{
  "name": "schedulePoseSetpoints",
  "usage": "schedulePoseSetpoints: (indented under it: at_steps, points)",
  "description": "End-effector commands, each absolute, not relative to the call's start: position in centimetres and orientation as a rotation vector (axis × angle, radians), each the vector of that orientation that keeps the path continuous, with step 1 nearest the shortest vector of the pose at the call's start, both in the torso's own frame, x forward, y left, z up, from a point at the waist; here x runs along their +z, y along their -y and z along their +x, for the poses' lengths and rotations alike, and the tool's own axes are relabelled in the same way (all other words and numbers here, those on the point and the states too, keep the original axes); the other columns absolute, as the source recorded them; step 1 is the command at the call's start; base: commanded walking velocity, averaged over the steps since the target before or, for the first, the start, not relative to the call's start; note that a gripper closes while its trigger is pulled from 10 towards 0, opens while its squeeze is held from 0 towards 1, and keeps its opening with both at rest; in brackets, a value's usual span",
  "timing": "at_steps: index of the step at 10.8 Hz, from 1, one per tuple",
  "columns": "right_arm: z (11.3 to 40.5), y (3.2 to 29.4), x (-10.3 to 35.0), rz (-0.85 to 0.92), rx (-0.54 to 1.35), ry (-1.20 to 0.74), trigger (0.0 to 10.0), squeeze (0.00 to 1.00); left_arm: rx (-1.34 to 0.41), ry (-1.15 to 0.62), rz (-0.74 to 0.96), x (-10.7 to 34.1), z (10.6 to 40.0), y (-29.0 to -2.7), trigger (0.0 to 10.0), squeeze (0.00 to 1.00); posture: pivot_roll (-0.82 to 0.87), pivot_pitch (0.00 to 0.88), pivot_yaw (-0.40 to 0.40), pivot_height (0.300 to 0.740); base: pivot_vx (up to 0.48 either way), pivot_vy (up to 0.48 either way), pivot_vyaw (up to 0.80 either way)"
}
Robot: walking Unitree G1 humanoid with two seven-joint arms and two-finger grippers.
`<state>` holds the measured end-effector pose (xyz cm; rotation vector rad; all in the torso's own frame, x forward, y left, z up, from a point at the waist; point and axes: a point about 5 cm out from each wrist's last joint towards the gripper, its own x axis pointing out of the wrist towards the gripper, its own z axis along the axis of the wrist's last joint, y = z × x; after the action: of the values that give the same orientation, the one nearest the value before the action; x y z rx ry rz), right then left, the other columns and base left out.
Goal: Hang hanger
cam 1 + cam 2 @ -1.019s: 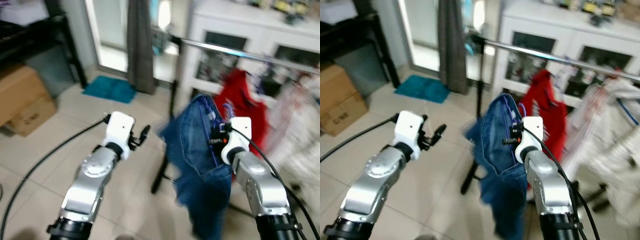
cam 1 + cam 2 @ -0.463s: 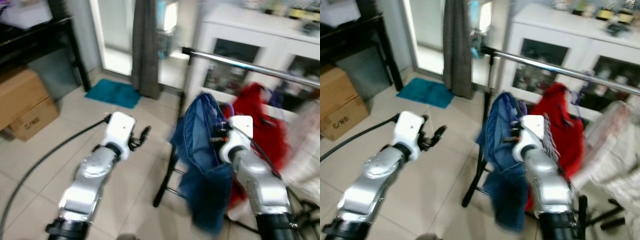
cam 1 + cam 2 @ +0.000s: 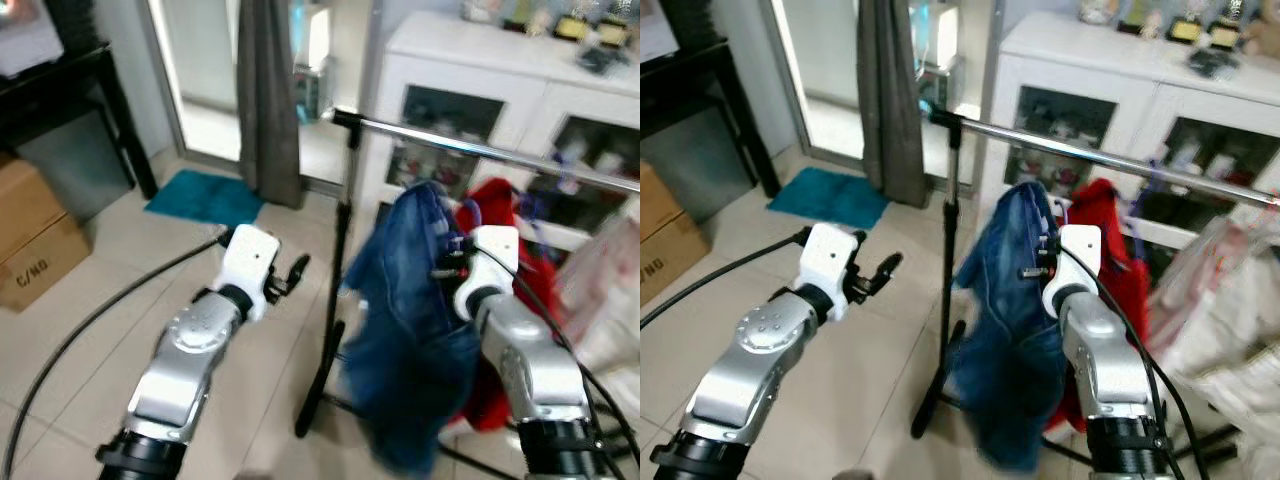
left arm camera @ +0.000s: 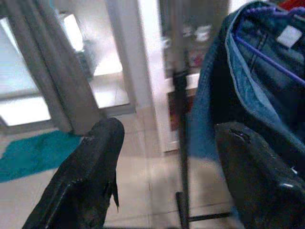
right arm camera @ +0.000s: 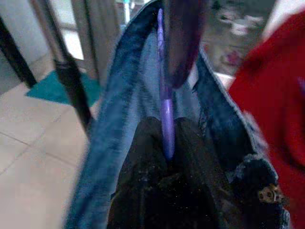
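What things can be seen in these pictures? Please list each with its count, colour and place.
clothes rail: one, silver bar on a black stand, before the robot, in front of the cabinet
hanger: one, purple, inside the denim garment, pinched in the right gripper
denim garment: one, blue, draped on the hanger, below the rail
red garment: one, hanging on the rail behind the denim
cabinet: one, white with glass doors, behind the rail
curtain: one, grey, by the doorway
mat: one, teal, on the tiled floor
cardboard box: one, brown, on the floor at the far left
left gripper: one, black fingers open, raised left of the stand
right gripper: one, black fingers shut on the hanger
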<state>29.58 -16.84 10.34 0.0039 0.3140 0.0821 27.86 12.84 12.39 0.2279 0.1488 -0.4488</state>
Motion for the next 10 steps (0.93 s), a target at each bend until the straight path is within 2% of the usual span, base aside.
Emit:
schedulePoseSetpoints:
  at_steps: [1, 2, 10]
  points:
    - [29.9, 16.1, 11.2, 0.001, 0.111, -0.274, 10.0, 0.0, -0.444, -0.144, 0.233, 12.6, 28.0, -13.0, 10.0, 0.0, 0.14, 0.0, -0.031, 0.74, 0.364, 0.0, 0.0]
    - [29.9, 16.1, 11.3, -0.001, 0.11, -0.272, 10.0, 0.0, -0.451, -0.141, 0.239, 12.6, 28.0, -12.9, 10.0, 0.0, 0.14, 0.0, -0.031, 0.74, 0.3, 0.0, 0.0]
    - [31.3, 15.5, 13.7, -0.025, 0.109, -0.178, 10.0, 0.0, -0.626, -0.086, 0.235, 13.1, 27.1, -12.4, 10.0, 0.0, 0.14, 0.0, -0.037, 0.74, 0.0, 0.0, 0.0]
